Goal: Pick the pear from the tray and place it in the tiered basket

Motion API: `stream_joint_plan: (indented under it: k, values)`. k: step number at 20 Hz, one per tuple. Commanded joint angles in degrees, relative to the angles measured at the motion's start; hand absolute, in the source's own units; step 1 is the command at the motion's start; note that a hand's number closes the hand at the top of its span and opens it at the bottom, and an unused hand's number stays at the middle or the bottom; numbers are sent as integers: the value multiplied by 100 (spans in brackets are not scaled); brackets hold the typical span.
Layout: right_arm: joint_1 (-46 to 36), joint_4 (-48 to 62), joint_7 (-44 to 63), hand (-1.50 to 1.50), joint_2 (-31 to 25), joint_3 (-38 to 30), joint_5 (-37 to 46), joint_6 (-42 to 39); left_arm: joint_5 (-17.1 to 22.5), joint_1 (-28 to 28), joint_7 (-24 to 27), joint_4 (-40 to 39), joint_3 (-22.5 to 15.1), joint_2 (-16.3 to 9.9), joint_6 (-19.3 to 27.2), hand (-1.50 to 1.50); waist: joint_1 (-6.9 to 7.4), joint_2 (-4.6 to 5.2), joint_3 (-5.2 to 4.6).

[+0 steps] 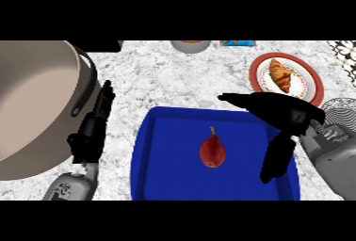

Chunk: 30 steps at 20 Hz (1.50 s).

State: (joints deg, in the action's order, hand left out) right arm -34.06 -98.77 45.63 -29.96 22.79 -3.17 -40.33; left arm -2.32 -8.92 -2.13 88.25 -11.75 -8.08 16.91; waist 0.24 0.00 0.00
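Right hand (pixel 281 115), fingers spread, hovers over the blue tray's (pixel 160 160) right rim, beside the untouched red pear (pixel 212 151) at tray centre; lifting and basket placement remain.

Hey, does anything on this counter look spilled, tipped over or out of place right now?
Nothing stands out. The pear lies on the blue tray, the croissant sits on its plate, and no spill shows.

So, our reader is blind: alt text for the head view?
A red pear lies on a blue tray, the open right hand over the tray's right side. The left hand rests beside a large pot; a croissant plate sits behind.
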Motion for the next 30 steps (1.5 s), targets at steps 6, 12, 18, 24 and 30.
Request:
stream_joint_plan:
  k: [6,12,18,24,30]
  values:
    - [187,538,-609,-150,308,-150,1433,-168,-206,141,257,-114,96,146,-74,0,8,7,0]
    - [391,476,-477,-150,525,-558,1574,-450,-307,-304,-204,-70,387,144,-114,0,-22,1,-1]
    - [950,698,-1026,-150,950,-358,2237,-318,-371,-217,-71,-232,364,312,-252,0,-22,2,0]
    - [954,791,-1398,-150,1197,-709,2516,-549,-431,59,7,39,393,439,-333,0,-15,-1,-1]
    - [927,956,-1541,-150,1471,-760,2783,-753,-501,-145,120,-371,559,532,-370,0,-20,1,-1]
